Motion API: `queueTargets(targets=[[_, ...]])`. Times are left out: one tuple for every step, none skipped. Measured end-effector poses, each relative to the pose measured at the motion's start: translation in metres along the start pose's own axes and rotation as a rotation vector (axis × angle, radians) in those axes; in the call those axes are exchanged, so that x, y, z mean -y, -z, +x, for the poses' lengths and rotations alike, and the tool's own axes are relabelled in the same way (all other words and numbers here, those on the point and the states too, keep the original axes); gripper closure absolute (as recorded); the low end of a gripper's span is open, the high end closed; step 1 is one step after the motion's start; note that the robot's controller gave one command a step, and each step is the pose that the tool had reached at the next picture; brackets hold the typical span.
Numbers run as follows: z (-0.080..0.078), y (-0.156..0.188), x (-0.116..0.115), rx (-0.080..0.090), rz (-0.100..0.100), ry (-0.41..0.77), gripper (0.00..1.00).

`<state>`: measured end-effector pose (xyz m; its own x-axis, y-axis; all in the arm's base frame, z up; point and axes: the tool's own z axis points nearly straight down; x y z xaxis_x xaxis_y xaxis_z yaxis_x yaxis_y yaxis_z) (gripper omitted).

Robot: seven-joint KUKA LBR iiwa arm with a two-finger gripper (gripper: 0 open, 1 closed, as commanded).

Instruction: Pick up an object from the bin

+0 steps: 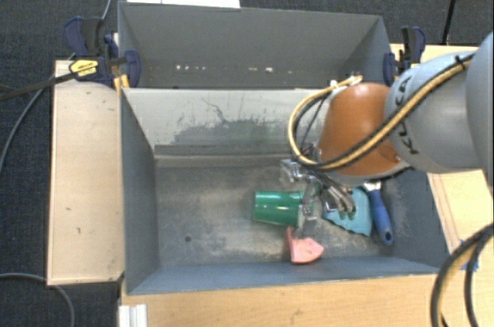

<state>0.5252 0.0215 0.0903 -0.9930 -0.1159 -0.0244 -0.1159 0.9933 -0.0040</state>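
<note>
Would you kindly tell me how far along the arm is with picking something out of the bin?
Done: the gripper is low in the bin, at the right end of a green cup lying on its side. In hand: whether it grips that cup cannot be told. Left: the lift; the cup, the pink piece and the blue things beside it all lie on the bin floor.

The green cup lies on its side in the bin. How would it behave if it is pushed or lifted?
The cup looks round, so it would probably roll on the bin floor. It seems to be plastic, so likely light and stiff.
</note>
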Motion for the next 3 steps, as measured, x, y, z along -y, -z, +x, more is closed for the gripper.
queueTargets(targets=[[-0.019,-0.02,-0.023,-0.006,-0.006,0.069,1.0],[-0.019,-0.02,-0.023,-0.006,-0.006,0.07,1.0],[-0.037,0.17,-0.034,-0.007,-0.005,0.054,1.0]])
